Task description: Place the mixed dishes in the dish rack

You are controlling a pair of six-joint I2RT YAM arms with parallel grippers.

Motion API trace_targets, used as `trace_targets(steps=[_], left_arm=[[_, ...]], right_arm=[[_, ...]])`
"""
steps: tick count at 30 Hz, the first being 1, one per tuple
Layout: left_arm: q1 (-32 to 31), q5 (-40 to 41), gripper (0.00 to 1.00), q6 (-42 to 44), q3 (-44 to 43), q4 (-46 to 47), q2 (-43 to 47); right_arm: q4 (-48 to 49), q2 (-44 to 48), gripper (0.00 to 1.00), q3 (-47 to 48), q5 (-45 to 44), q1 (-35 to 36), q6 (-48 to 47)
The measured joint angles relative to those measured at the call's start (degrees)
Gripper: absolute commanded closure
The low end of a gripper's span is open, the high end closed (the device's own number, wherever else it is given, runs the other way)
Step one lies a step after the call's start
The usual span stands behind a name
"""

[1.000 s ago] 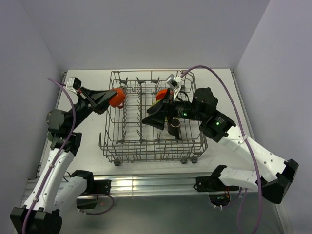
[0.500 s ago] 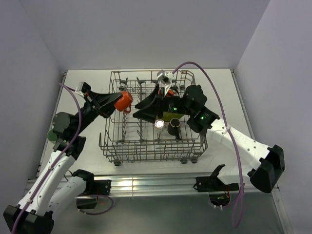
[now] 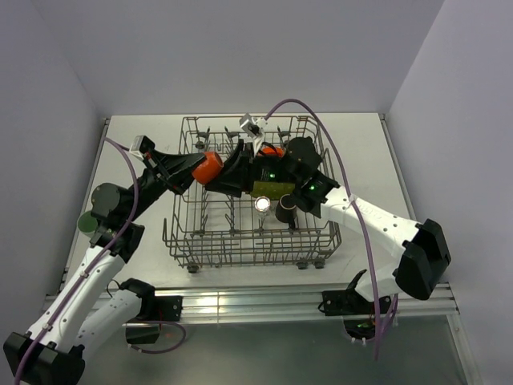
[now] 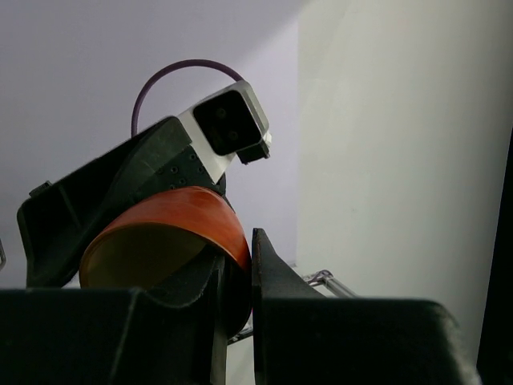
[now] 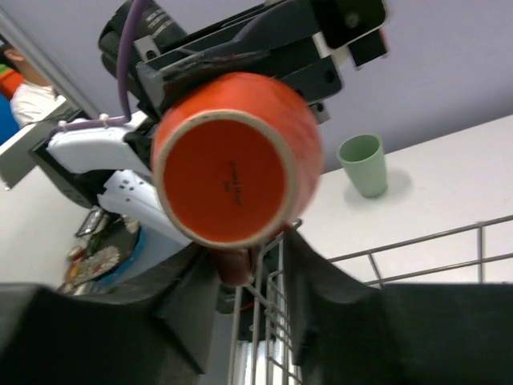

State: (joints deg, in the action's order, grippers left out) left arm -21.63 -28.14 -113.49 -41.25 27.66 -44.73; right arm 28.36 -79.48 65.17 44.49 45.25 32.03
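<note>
My left gripper (image 3: 197, 167) is shut on the small orange handled cup (image 3: 211, 167) and holds it over the left part of the grey wire dish rack (image 3: 186, 234). In the left wrist view its fingers (image 4: 268, 273) pinch the cup wall (image 4: 172, 228). My right gripper (image 3: 221, 178) is open right beside the cup. In the right wrist view the cup's base (image 5: 228, 160) faces me and its handle (image 5: 234, 265) hangs between my open right gripper's (image 5: 252, 277) fingers. The rack holds the orange bowl (image 3: 272, 151), yellow-green plate (image 3: 269, 189), clear glass (image 3: 262, 204) and dark brown mug (image 3: 285, 210).
The pale green cup (image 3: 86, 220) stands on the table left of the rack, partly behind my left arm; it also shows in the right wrist view (image 5: 365, 164). Rack wires (image 5: 268, 321) rise between my right fingers. Walls close in the table on three sides.
My left gripper has carried the orange cup rightward over the rack. My right arm has swung left to meet it, uncovering the glass and the plate.
</note>
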Motion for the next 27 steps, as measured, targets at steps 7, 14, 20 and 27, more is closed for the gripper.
trace_targets(steps=[7, 14, 20, 27], left_arm=[[0.04, 0.98, 1.00, -0.59, -0.02, -0.11, -0.55], [0.04, 0.48, 1.00, -0.59, -0.02, 0.50, -0.81], [0.02, -1.86, 1.00, -0.61, -0.50, 1.51, -1.57], [-0.24, -4.59, 1.00, -0.61, -2.08, 0.83, -1.20]], right_arm=[[-0.04, -0.61, 1.00, 0.42, 0.39, 0.74, -1.07], [-0.09, -0.42, 1.00, 0.42, 0.63, 0.74, -1.90], [-0.09, -0.26, 0.69, 0.44, 3.26, 0.44, -2.73], [-1.09, -1.07, 0.71, 3.37, 10.27, -0.46, -2.80]])
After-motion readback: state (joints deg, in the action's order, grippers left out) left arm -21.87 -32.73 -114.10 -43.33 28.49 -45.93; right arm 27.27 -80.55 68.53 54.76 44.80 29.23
